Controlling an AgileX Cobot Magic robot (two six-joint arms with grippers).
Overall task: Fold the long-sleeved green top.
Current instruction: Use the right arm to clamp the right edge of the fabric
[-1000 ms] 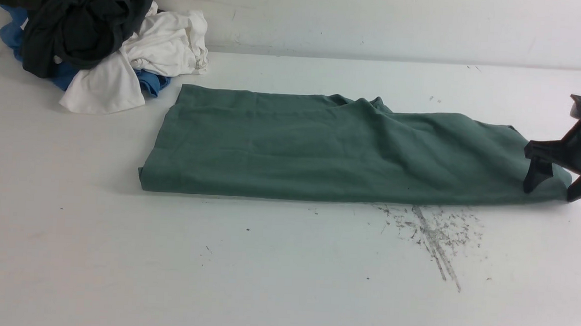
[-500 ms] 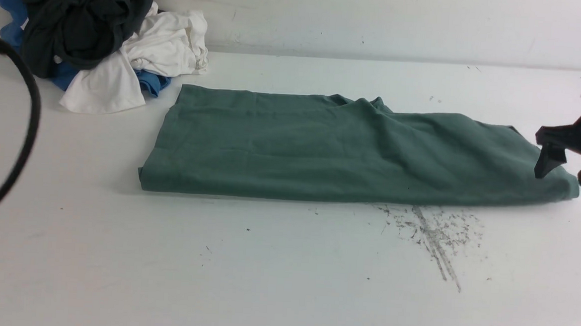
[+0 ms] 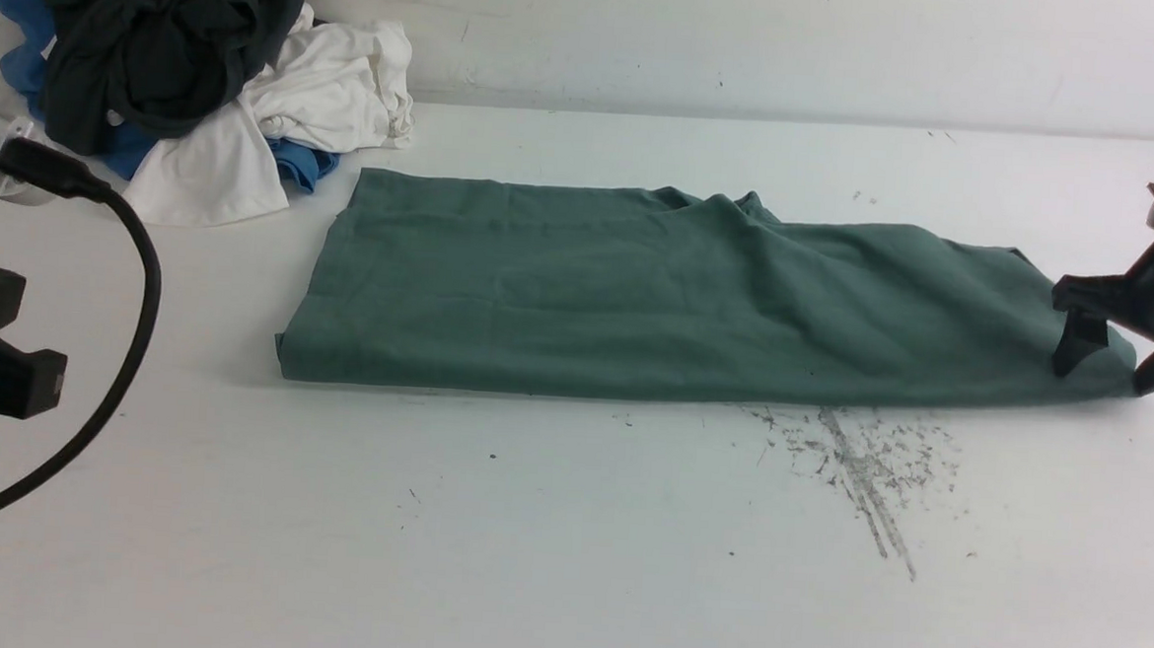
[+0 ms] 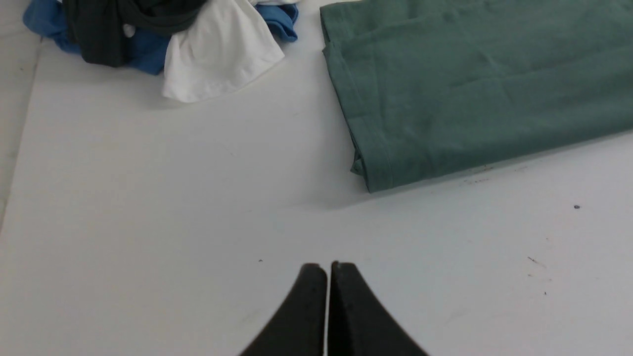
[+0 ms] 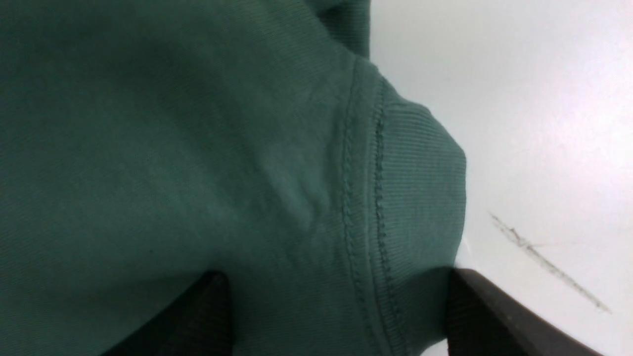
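You will find the top [image 3: 697, 301] lying across the centre of the surface [image 3: 526, 539], already folded into a long band running from 9 to 3 o'clock. Its sleeves are out of sight, presumably tucked inside. Your right claw [image 3: 1103, 376] sits at the 3 o'clock end, jaws apart and straddling the ribbed edge [image 5: 410, 198]. I judge it is placed there to pinch that end and carry it over toward 9. Whether its tips press the cloth cannot be told. Your left claw [image 4: 329, 267] hangs over bare surface at 9 o'clock, fingers together on nothing, well apart from the top's near corner and likely in reserve. The front view cuts off both arms at its edges. A pile of clothes [image 3: 185, 76] lies at 11 o'clock, just beside the top's far corner, not on it.
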